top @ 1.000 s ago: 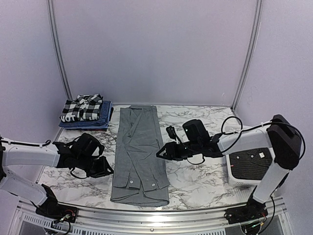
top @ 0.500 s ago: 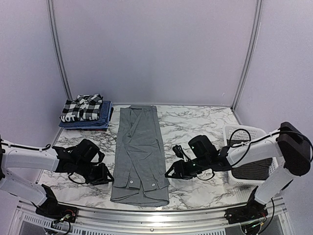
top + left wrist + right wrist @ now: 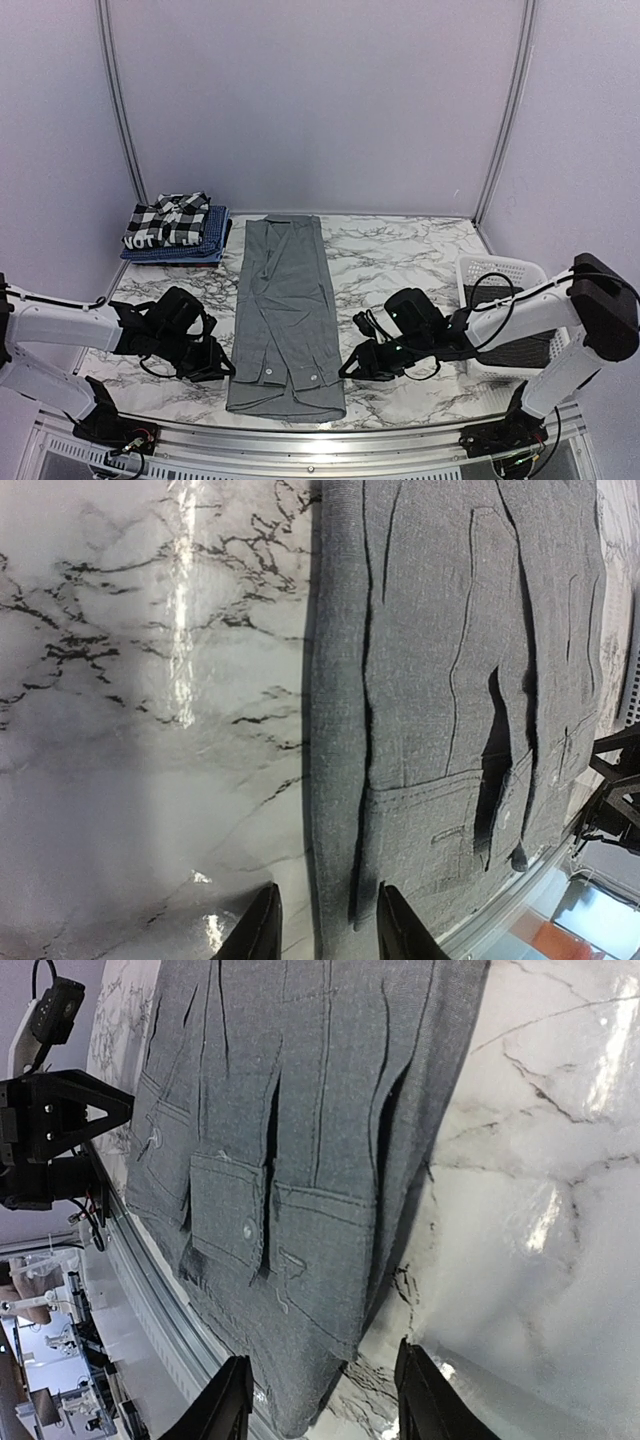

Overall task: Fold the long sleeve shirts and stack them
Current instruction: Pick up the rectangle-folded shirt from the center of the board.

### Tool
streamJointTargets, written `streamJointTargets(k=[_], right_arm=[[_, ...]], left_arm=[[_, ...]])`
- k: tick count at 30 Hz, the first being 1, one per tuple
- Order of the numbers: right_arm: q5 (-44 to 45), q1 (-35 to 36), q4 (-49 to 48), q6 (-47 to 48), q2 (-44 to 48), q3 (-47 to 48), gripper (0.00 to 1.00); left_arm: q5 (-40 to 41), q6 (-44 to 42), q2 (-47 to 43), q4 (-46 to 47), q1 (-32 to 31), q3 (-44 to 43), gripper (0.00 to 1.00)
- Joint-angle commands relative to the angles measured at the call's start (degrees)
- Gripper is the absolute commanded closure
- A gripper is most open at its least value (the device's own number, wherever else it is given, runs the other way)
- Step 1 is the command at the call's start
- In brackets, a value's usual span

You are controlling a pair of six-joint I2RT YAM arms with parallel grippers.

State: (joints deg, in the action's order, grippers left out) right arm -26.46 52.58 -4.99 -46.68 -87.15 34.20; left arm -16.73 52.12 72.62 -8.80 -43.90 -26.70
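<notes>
Centrally, grey shirt: folded into a long strip, flat on the marble table, hem at lower centre.
Stack: checked shirt atop blue shirt, upper left of the table.
Left gripper: low at the strip's lower-left edge, jaws narrowly parted, gripping nothing.
Right gripper: low by the lower-right corner, jaws moderately parted, empty.
Basket: white, far right.

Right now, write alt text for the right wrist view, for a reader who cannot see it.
A grey shirt, folded into a long strip, lies on a marble table with its buttoned cuffs showing. The right gripper sits open astride the shirt's corner, not clamping it.
</notes>
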Motion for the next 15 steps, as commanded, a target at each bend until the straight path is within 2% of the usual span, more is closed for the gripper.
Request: streamJointTargets(k=[1, 15], right_arm=[[-0.24, 0.53, -2.57, -2.28, -1.15, -0.11, 0.56], [-1.85, 0.59, -3.61, -1.76, -5.72, 2.03, 0.62]], left_arm=[[-1.11, 0.01, 1.24, 1.95, -0.58, 1.11, 0.67], [-0.5, 1.24, 3.99, 2.71, -2.56, 0.53, 0.7]])
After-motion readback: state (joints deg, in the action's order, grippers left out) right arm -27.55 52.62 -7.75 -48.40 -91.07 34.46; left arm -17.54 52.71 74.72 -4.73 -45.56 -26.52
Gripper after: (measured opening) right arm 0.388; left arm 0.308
